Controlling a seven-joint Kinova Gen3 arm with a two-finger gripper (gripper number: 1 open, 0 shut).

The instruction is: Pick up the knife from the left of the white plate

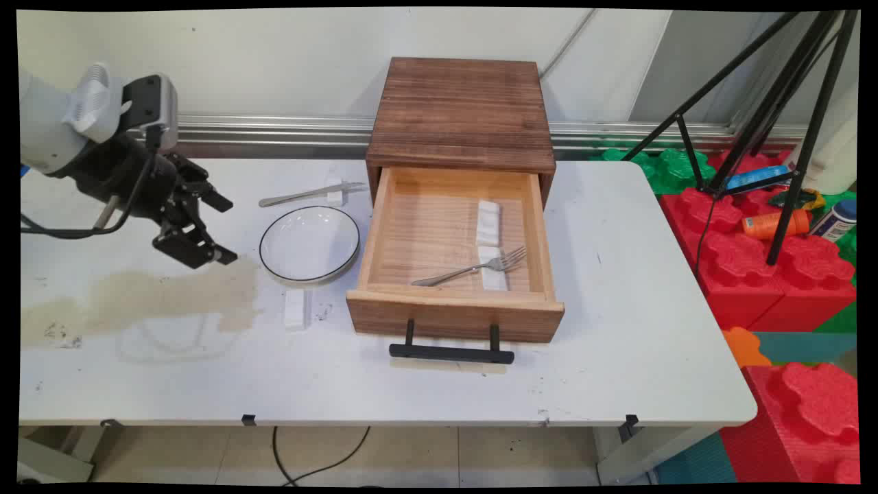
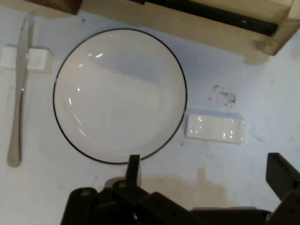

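My black gripper (image 1: 223, 231) hovers over the table's left part, open, with nothing between its fingers. Just right of it lies an empty white plate with a dark rim (image 1: 310, 243); in the hand view the plate (image 2: 119, 96) sits ahead of the gripper (image 2: 206, 173). A knife (image 1: 309, 194) rests on a small white block beyond the plate, and the same knife (image 2: 19, 89) shows in the hand view. Another white block (image 1: 295, 309) (image 2: 215, 128) lies on the table beside the plate. The wooden drawer (image 1: 456, 302) stands pulled out, with a fork (image 1: 473, 269) lying across a white block inside.
The drawer's wooden box (image 1: 461, 113) stands at the table's back, and its black handle (image 1: 451, 353) juts toward the near edge. A brownish shadow falls on the table under the gripper. Red foam blocks (image 1: 754, 274), a black tripod (image 1: 789, 137) and bottles lie off the right end.
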